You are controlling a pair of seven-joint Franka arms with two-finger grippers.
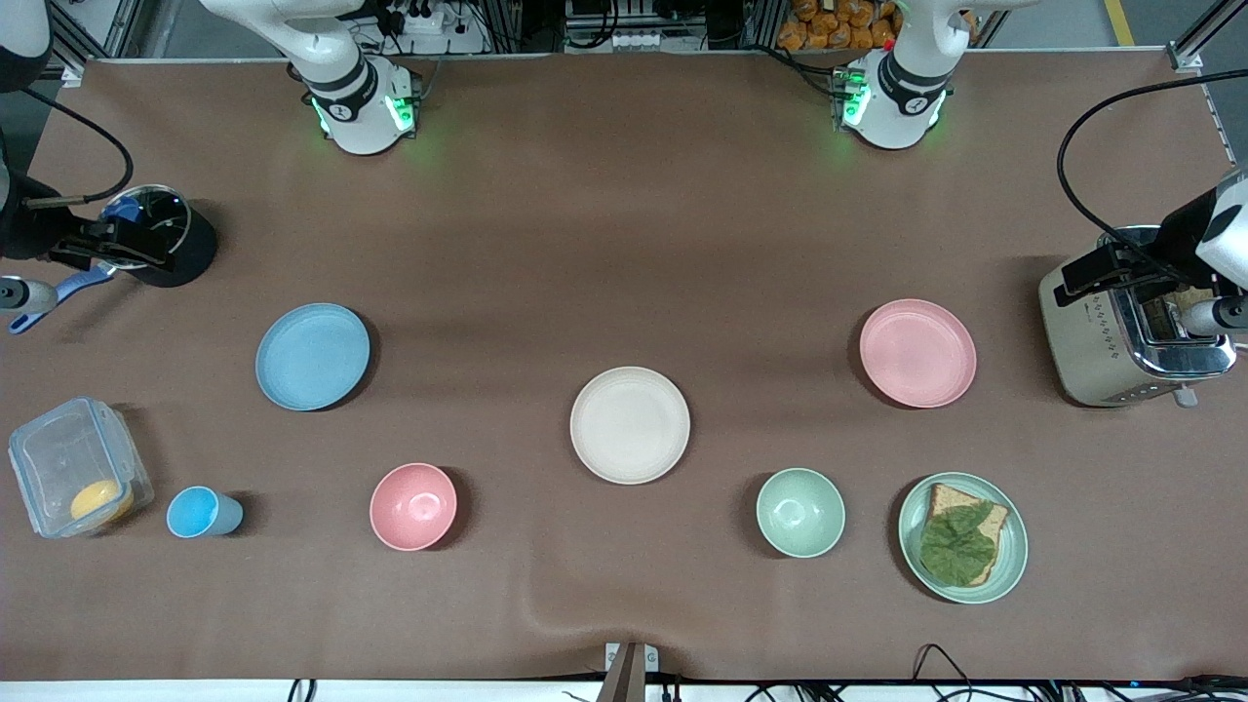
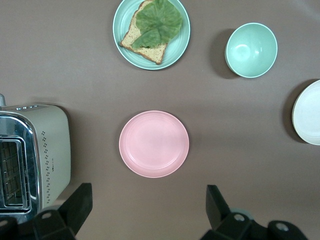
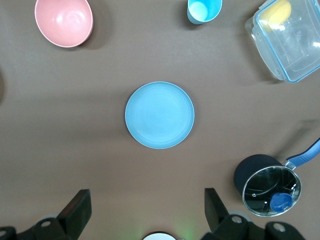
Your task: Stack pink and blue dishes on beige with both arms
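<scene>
The light blue plate (image 1: 313,356) (image 3: 159,115) lies toward the right arm's end of the table. The pale pink plate (image 1: 917,352) (image 2: 154,144) lies toward the left arm's end. Between them, a little nearer the front camera, sits the cream-beige plate (image 1: 630,424), with nothing on it. My left gripper (image 2: 149,198) hangs high up by the toaster, open and holding nothing, and looks down on the pink plate. High up by the saucepan, my right gripper (image 3: 146,201) is also open with nothing in it, the blue plate below in its view.
A toaster (image 1: 1131,331) stands at the left arm's end. A green plate with toast and a leaf (image 1: 963,537), a green bowl (image 1: 800,512), a pink bowl (image 1: 413,506), a blue cup (image 1: 200,513) and a clear container (image 1: 78,466) line the near side. A lidded saucepan (image 1: 161,234) sits at the right arm's end.
</scene>
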